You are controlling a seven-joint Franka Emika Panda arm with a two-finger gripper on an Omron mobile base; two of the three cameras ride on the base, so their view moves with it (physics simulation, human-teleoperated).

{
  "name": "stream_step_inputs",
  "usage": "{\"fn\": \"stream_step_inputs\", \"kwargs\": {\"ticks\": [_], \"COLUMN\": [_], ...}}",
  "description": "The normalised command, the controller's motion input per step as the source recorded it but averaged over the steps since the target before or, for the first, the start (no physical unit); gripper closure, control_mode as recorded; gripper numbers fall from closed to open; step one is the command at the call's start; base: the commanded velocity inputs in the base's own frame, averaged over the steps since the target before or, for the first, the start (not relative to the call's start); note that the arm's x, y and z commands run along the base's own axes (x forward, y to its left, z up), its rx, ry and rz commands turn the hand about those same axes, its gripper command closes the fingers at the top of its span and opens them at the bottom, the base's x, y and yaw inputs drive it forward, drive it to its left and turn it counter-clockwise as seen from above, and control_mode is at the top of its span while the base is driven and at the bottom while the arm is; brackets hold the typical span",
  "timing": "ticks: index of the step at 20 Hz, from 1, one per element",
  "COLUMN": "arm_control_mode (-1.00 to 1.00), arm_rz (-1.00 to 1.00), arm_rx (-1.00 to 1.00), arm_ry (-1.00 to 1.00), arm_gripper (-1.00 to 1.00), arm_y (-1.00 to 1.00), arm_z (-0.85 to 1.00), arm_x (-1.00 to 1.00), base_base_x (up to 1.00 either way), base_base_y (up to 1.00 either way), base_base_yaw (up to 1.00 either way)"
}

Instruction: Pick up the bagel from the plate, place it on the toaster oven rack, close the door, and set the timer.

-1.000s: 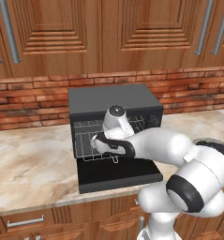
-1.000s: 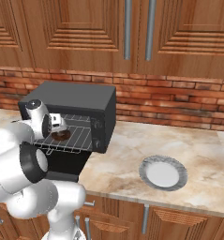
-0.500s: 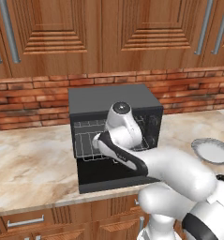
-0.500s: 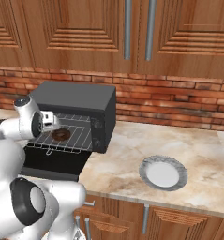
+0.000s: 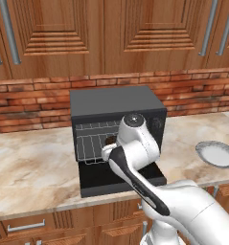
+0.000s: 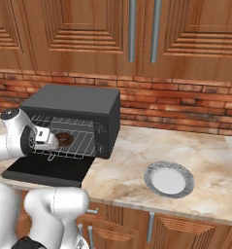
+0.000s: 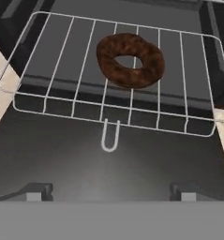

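The dark brown bagel (image 7: pixel 130 60) lies flat on the silver toaster oven rack (image 7: pixel 62 70), toward its back right, inside the black oven (image 6: pixel 74 104). From the right, the bagel (image 6: pixel 64 139) sits mid-rack. My gripper (image 7: pixel 111 193) hovers above the door (image 7: pixel 108 159), which lies open and flat, just in front of the rack's front loop. It is open with nothing between its fingertips (image 7: pixel 36 191). The white plate (image 6: pixel 169 179) with a grey rim sits bare on the counter to the oven's right. In the left base view my arm covers much of the oven opening.
The oven stands against a red brick backsplash (image 5: pixel 34 103) under wooden wall cabinets (image 5: pixel 135 33). Marble counter (image 5: pixel 29 167) spreads to the oven's left and right. The oven's control panel (image 6: pixel 104 136) is on its right side.
My hand has drawn back out of the oven mouth to above the open door. The bagel stays on the rack. The arm's elbow has swung lower and toward the base.
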Motion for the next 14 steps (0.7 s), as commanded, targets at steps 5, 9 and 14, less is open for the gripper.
{"fn": "stream_step_inputs", "kwargs": {"ticks": [5,9,14], "arm_control_mode": [-1.00,-1.00,-1.00], "arm_rz": [-0.29,-0.15,-0.01], "arm_rx": [0.08,0.07,0.06], "arm_ry": [0.00,0.00,0.01], "arm_gripper": [-1.00,-1.00,-1.00], "arm_y": [-0.29,-0.03,0.00], "arm_z": [0.00,0.00,0.00], "arm_x": [-0.48,-0.03,0.04], "base_base_x": [0.00,0.00,0.00], "base_base_y": [0.00,0.00,0.00], "base_base_yaw": [0.00,0.00,0.00]}}
